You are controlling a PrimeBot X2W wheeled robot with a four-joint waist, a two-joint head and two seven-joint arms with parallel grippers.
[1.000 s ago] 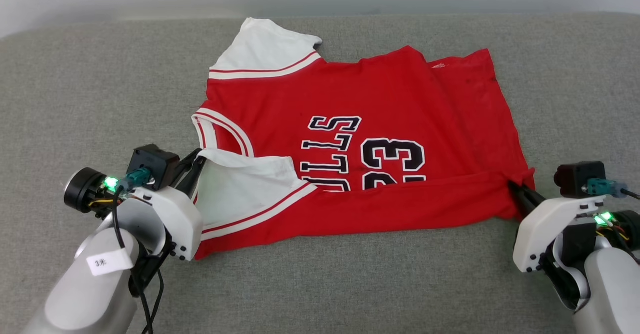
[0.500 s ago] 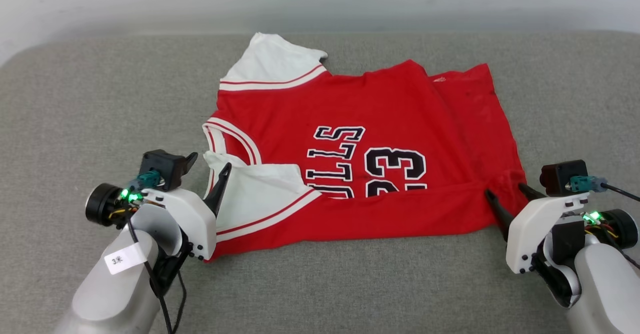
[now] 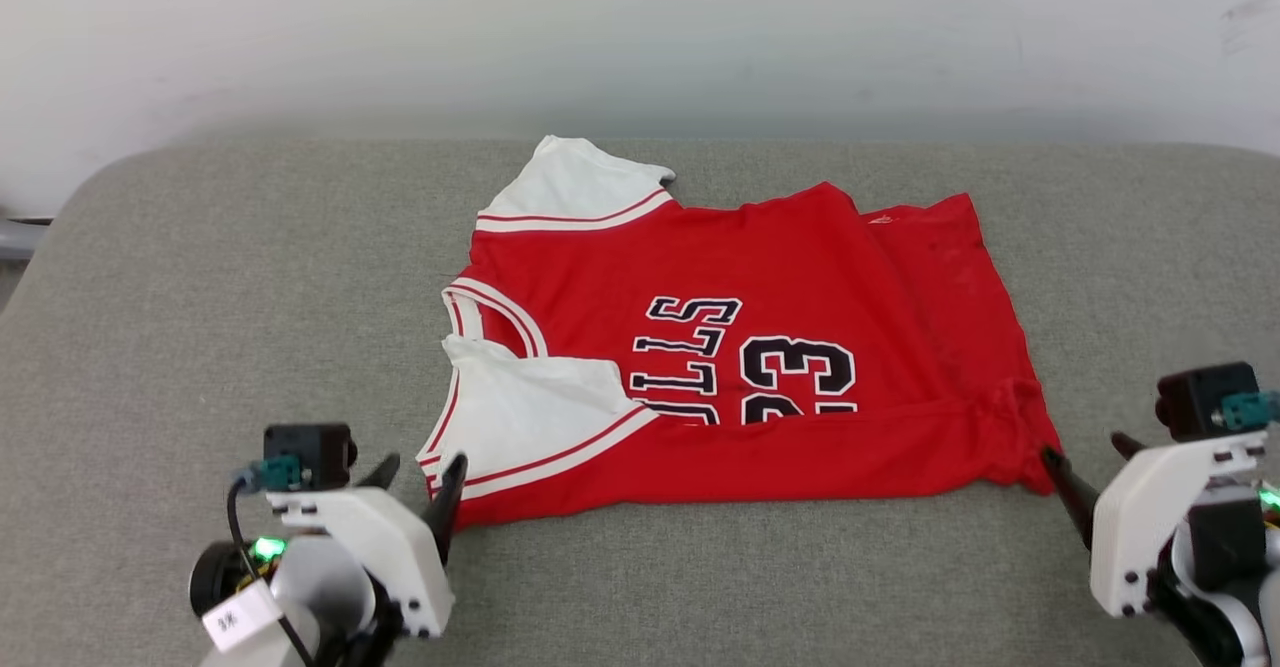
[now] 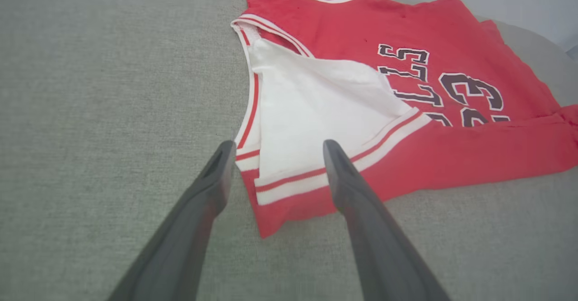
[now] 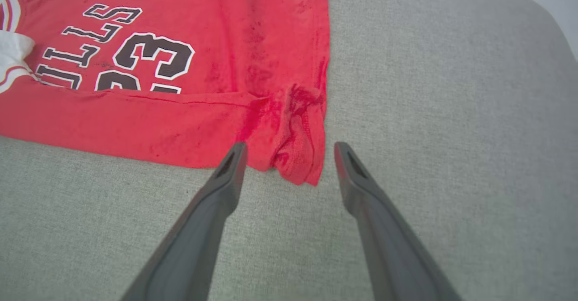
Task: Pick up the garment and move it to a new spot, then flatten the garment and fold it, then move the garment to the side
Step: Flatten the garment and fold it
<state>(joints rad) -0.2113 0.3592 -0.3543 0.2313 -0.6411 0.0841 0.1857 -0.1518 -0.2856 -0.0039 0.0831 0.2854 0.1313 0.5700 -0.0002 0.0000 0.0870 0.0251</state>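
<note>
The garment (image 3: pixel 780 277), a red jersey with white sleeves and black lettering and 23, lies sideways on the grey surface. Its near long edge is folded up over the lower part of the lettering, and the near white sleeve (image 3: pixel 530 407) lies over the front. My left gripper (image 3: pixel 422 467) stands open just short of the near left corner, holding nothing; in the left wrist view its fingers (image 4: pixel 277 145) straddle the sleeve's striped trim on the garment (image 4: pixel 406 34). My right gripper (image 3: pixel 1085 447) is open beside the crumpled near right corner (image 5: pixel 298 156), fingers (image 5: pixel 290 145) apart and empty.
The grey fabric surface (image 3: pixel 200 277) stretches wide on both sides of the garment and in front of it. Its rounded left edge (image 3: pixel 60 237) and far edge meet a pale wall (image 3: pixel 640 27).
Both grippers opened, let go of the garment's near corners and drew back toward me. The whole picture has shifted down, so the camera has moved.
</note>
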